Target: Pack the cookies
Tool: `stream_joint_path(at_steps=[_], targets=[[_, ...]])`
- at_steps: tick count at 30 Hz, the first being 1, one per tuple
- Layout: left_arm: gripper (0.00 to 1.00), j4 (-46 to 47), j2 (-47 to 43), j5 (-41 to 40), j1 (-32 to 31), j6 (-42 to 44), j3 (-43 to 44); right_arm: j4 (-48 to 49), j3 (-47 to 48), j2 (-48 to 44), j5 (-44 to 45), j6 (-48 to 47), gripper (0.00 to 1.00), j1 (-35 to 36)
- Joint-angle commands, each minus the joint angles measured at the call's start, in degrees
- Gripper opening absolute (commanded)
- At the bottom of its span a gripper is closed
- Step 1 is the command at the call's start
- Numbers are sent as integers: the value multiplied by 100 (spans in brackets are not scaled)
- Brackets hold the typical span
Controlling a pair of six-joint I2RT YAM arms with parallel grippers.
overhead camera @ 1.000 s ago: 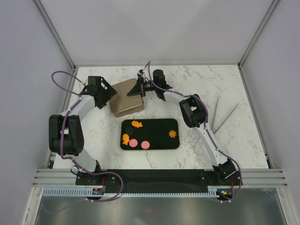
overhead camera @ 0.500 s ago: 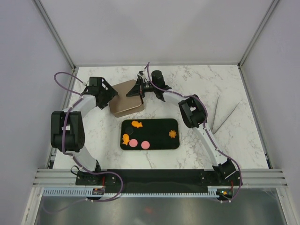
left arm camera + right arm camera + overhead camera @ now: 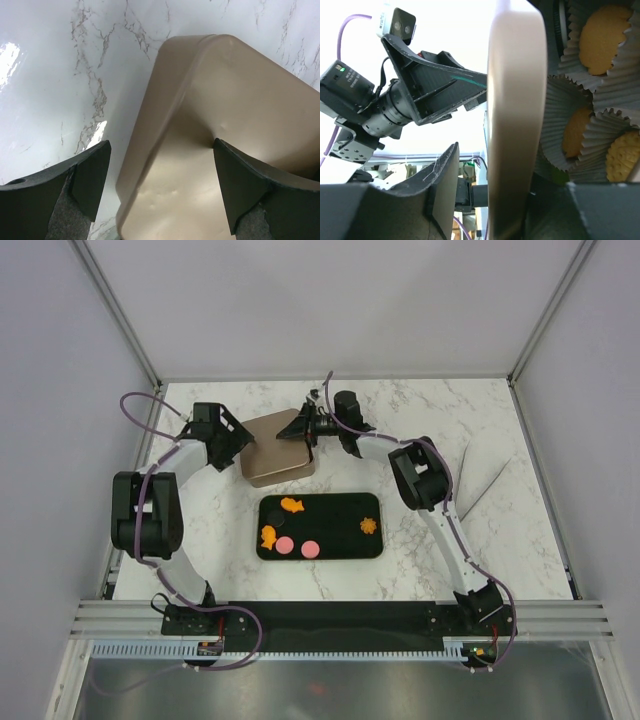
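We see L gripper (image 3: 160,150) wide open, straddling tan tin (image 3: 275,452) at far left, gripping nothing. R gripper (image 3: 306,430) part-open round tin's right rim. Some cookies (image 3: 285,544) on black tray (image 3: 335,515) mid-table; others in tin's paper cups (image 3: 570,100).

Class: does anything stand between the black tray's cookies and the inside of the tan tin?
Yes: the tan lid is on, raised only at the right gripper side, blocking the cookies on the tray from the paper cups inside.

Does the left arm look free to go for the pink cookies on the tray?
Probably yes: the left hand is open, only straddling a corner of the tan tin, and the pink cookies lie uncovered on the black tray with nothing between.
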Motion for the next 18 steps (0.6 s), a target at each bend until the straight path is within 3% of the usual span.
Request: stream_joint_path(at_steps=[1,11,18], targets=[[90,-191,170,-199,35,30,136,192,-414,-296,277,-95,44,-330],[90,-200,285,-58,-18,48,277,578,-1136,-744,286,-16,47,-550],[91,257,259,820,-62,162,347,649,-1338,-947,277,-104,50,-568]])
